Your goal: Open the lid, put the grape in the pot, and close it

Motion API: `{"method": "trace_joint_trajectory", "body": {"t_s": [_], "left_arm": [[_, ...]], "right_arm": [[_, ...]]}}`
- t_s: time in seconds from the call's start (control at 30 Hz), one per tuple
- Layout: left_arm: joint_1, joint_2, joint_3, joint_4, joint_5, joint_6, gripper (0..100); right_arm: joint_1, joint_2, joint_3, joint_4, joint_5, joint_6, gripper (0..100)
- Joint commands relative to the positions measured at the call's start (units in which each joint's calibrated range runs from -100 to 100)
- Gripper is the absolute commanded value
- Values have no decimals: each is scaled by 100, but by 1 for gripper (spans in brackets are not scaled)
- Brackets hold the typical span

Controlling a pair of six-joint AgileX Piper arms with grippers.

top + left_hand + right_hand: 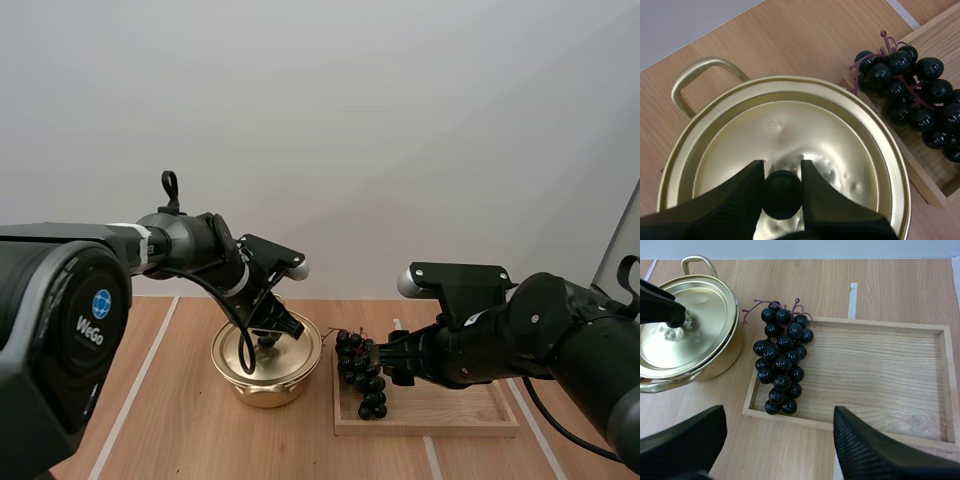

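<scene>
Gold-coloured metal pot (265,388) stands on the light wooden surface (180,420), just beside the shallow rectangular wooden tray (880,322). The pot's domed gold lid (790,130) sits on the pot.

Left gripper (782,167) is at the lid's centre. Its jaws are narrow and pinch the black round knob (782,197) from both sides.

The bunch of dark, glossy grapes (782,365) lies at the end of the tray nearest the pot. Its purple stem and top berries reach over the tray rim toward the pot. The grapes are outside the pot, and the rest of the tray floor is bare wood.

Right gripper (779,412) hangs over the tray's edge, near the lower end of the bunch. Its jaws are spread wide with nothing between them. In the high view its tips are close beside the grapes; whether they touch, I cannot tell.
</scene>
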Motion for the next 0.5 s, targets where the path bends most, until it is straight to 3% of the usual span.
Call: {"method": "trace_joint_trajectory", "body": {"t_s": [0.0, 0.13, 0.3, 0.47], "left_arm": [[-8, -286, -223, -1, 428, -25, 0], [-8, -864, -658, -1, 894, -35, 0], [-8, -1634, -1333, 23, 1324, -148, 0], [-8, -2318, -1979, 36, 1669, -254, 0]], "right_arm": [[-18, -15, -43, 36, -63, -65, 100], [-18, 20, -43, 306, -63, -452, 100], [-18, 20, -43, 1269, -202, -1344, 100], [-18, 234, -43, 1354, -716, -1491, 100]]}}
